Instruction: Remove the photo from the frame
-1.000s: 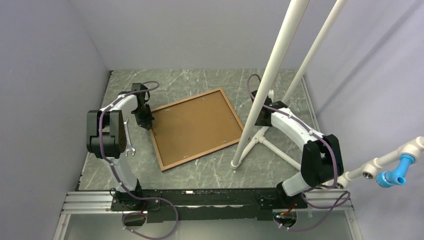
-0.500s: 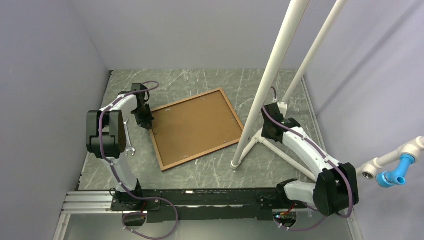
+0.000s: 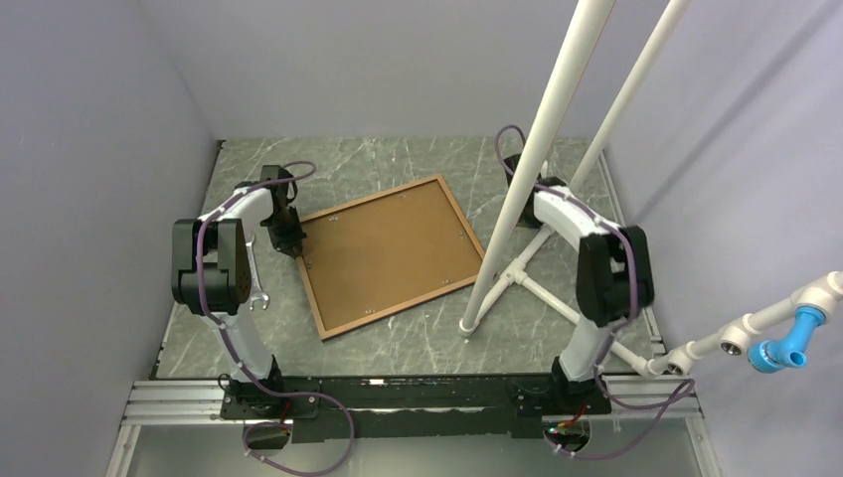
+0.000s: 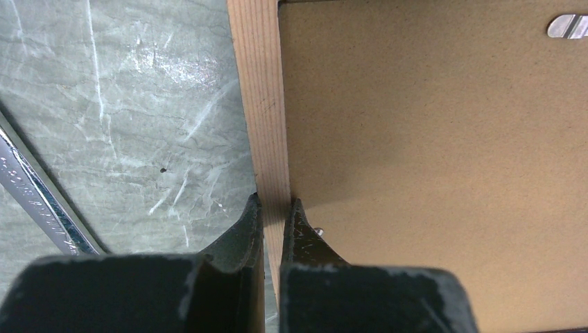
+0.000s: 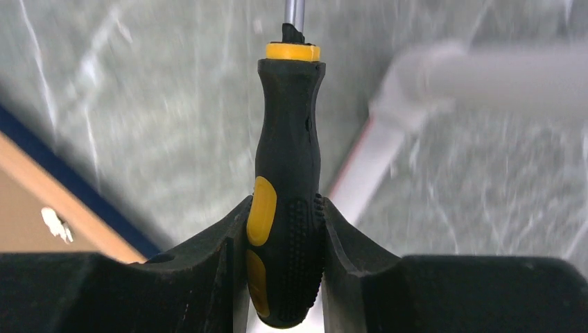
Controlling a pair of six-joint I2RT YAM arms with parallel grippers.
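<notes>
At centre of the top view the frame [image 3: 390, 254] lies face down, the photo hidden under its backing board [image 4: 430, 173]. Left gripper [image 4: 275, 208] pinches the frame's left rim; right gripper [image 5: 284, 205], upper right, clamps a screwdriver [image 5: 288, 125]. Likely step: freeing the backing. Next, the right gripper must set the tool down.

The right hand [image 3: 512, 166] has swung farther out; it now sits partly behind the white pole [image 3: 542, 139].

Lab cell: plain walls [image 3: 99, 119], pipe rig [image 3: 557, 119]
</notes>
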